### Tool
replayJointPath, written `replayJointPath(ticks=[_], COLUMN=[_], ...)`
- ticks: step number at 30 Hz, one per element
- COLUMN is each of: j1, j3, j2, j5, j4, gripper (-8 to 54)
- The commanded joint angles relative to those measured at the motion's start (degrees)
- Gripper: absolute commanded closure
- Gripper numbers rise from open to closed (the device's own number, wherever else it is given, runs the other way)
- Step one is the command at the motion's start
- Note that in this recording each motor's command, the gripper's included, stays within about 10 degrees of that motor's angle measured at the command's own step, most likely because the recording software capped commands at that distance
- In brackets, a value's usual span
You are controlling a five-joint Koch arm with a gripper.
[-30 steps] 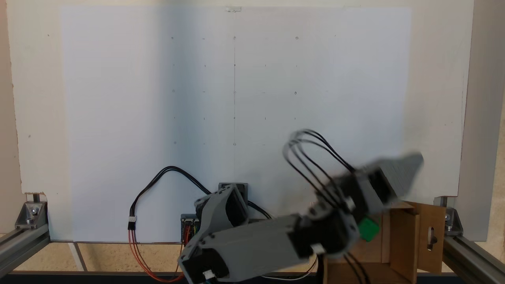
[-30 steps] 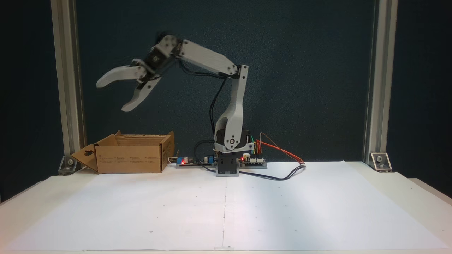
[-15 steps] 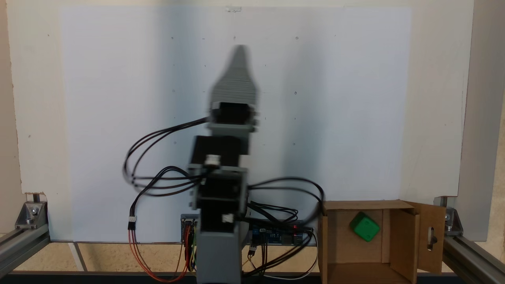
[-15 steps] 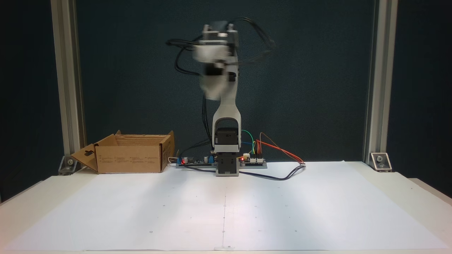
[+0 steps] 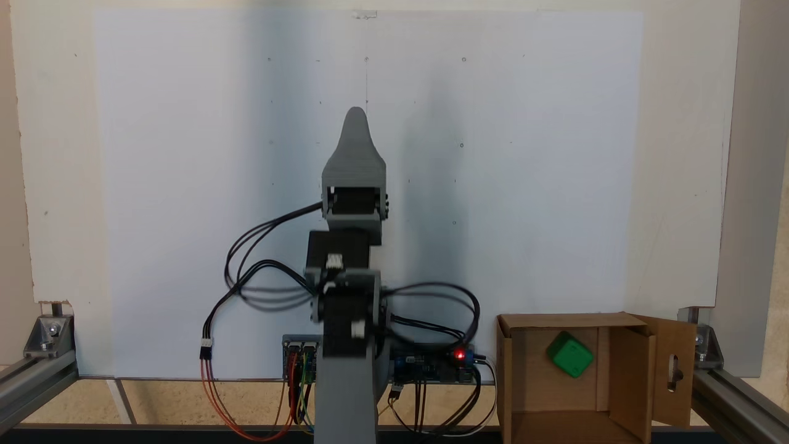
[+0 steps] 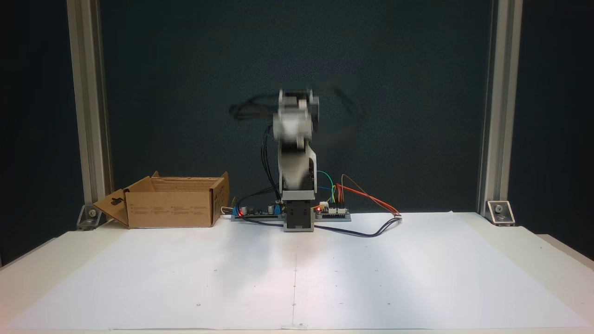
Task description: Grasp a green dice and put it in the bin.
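Gripper (image 5: 355,117): grey ribbed printed plastic, tapering to one rounded tip; its jaws lie one behind the other in a fixed view and it is blurred in the other fixed view (image 6: 294,123), so whether it is parted or closed cannot be told. It holds nothing visible.

Arm (image 5: 345,296): grey shells, black servo blocks, looped black cables.

Green dice (image 5: 570,355): small glossy cube with rounded edges, lying tilted on the floor inside the bin, well apart from the gripper.

Bin (image 5: 622,370): brown corrugated cardboard box, flaps open, one flap with a slot cut-out.

Bench (image 5: 185,154): covered in smooth white paper with faint dots.
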State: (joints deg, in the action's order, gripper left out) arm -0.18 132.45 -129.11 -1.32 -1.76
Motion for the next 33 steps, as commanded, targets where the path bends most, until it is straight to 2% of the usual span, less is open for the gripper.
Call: replayJointPath(ticks=[1,8,33], j1=[-0.09,-2.37,1.05], j3=[2.90,21.71,36.91], j2=[-4.92,-5.10,-6.77], j5=[2.11,2.11,1.93], j4=[9.38,26.79,85.67], gripper=[0.9,1.8,2.5])
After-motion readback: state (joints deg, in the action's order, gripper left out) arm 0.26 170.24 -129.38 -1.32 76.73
